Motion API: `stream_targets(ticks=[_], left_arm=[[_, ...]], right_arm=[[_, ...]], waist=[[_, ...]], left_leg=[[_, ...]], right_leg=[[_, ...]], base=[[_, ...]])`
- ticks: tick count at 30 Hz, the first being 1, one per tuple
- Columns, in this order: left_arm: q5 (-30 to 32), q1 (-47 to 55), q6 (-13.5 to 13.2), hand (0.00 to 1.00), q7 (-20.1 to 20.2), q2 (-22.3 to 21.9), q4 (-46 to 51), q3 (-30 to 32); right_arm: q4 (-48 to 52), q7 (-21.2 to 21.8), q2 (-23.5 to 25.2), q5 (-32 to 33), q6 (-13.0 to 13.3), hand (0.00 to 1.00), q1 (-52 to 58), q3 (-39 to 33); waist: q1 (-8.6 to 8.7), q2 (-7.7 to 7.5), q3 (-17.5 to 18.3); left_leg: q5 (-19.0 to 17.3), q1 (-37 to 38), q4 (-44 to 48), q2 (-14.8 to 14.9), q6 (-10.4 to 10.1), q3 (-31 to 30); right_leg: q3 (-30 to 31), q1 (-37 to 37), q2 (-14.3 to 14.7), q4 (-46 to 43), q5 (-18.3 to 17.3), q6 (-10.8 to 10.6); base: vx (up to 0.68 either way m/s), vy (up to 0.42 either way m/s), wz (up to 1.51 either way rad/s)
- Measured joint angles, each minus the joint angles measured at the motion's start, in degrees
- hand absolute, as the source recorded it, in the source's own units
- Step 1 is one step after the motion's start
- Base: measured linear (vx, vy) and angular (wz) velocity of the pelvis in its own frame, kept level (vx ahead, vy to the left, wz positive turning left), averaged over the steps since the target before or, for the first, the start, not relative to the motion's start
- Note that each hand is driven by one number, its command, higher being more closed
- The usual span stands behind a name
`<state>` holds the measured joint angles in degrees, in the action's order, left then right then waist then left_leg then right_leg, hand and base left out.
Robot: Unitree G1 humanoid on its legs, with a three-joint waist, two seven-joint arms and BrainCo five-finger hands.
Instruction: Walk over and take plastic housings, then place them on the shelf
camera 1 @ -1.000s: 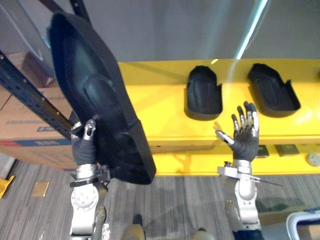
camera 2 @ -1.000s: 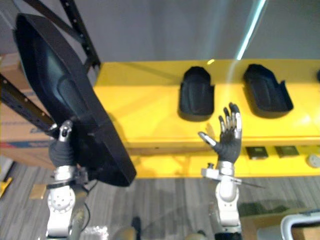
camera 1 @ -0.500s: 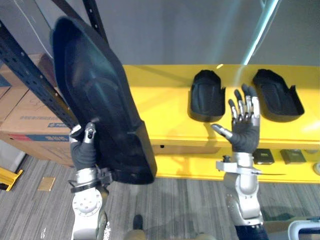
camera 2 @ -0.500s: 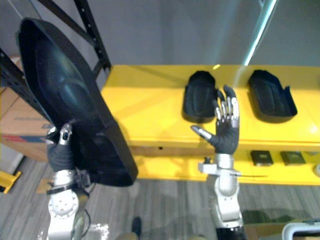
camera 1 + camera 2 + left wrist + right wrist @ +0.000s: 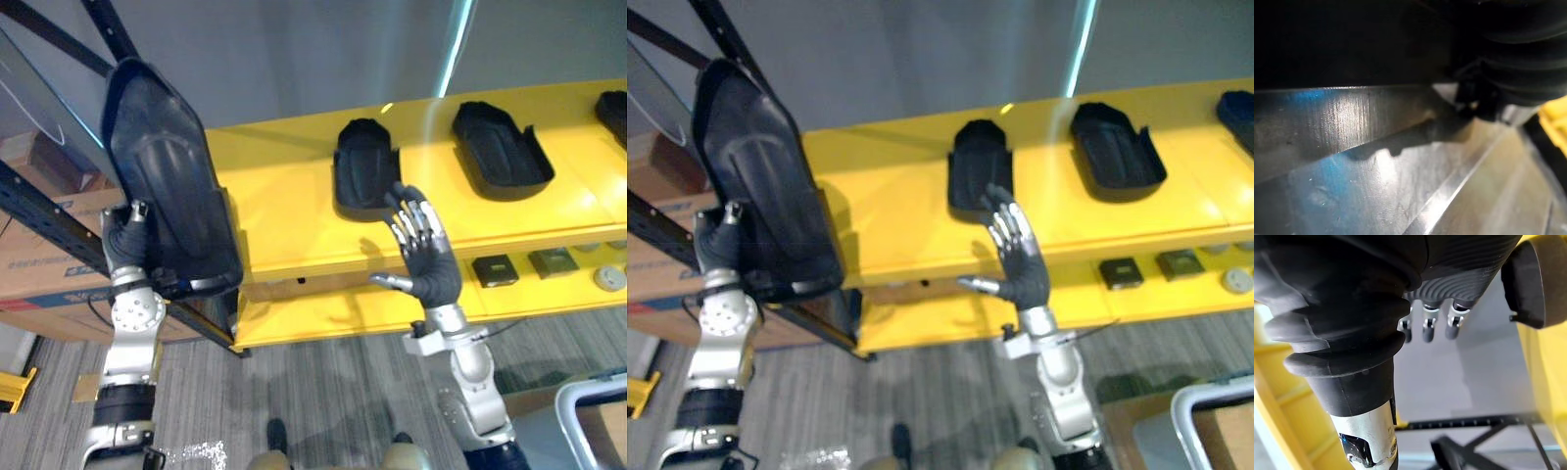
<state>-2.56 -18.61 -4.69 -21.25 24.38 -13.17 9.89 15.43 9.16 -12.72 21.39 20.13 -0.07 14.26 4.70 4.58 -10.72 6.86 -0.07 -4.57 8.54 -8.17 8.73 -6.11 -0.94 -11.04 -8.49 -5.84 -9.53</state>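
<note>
- Left hand: clamped on the lower edge of the held housing, with the thumb on the near face and the fingers behind it. The housing stands upright and tilted, off the left end of the yellow shelf and not yet over it.
- Right hand: empty, fingers straight and spread, raised in front of the shelf edge just below the nearer shelved housing. A second shelved housing lies further right.
- Risk: the grip is one-handed and sits at one end of a long part. Most of the bulk is above the grip, so it is judged liable to pivot or slip if swung quickly.
- Risk: the dark rack brace runs close behind the held housing. A careless swing could snag it.
- Risk: the bare stretch of shelf lies between the held housing and the nearer shelved housing. Setting down too far right could knock that part.
- Risk: the raised right hand could brush the nearer shelved housing if it advances.
</note>
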Motion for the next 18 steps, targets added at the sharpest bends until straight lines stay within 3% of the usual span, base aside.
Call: stream_targets(ticks=[6,10,14,18], left_arm=[[-4.2,-7.9,4.4,1.00,2.0,2.2,-13.3,-4.8],[-5.6,-12.8,9.2,1.00,2.5,2.2,-23.5,-5.9],[-6.1,-13.9,12.7,1.00,2.2,2.3,-26.1,-6.0],[-6.4,-18.4,14.3,1.00,2.1,3.4,-28.6,-6.1]], right_arm=[[-0.1,4.1,-1.8,1.5,-1.0,0.00,-0.4,5.3],[-0.1,5.2,-3.0,2.7,-2.8,0.00,-0.8,6.7],[-0.1,6.0,-4.5,3.8,-3.1,0.00,-1.1,8.4],[0.1,6.1,-4.5,3.8,-3.3,0.00,-2.7,9.1]], waist=[[2.07,0.34,-0.2],[2.59,0.63,-0.5],[2.56,0.98,-1.0],[2.70,0.75,-3.0]], left_leg=[[0.1,-0.2,0.0,0.0,0.3,0.5],[0.3,-1.3,0.0,-0.1,0.5,1.5],[0.7,-1.6,0.0,0.0,0.7,3.0],[1.1,-2.1,0.0,-0.1,0.7,3.2]], right_leg=[[0.7,1.0,0.0,-1.3,-1.0,0.4],[2.3,4.3,-0.2,-4.4,-1.6,-0.1],[3.9,6.9,-0.2,-7.3,-2.2,-0.1],[4.7,9.0,-0.2,-9.8,-3.2,0.2]], base=[[-0.05,0.004,-0.04],[-0.05,0.005,-0.11],[-0.02,-0.013,-0.12],[-0.05,-0.024,-0.04]])
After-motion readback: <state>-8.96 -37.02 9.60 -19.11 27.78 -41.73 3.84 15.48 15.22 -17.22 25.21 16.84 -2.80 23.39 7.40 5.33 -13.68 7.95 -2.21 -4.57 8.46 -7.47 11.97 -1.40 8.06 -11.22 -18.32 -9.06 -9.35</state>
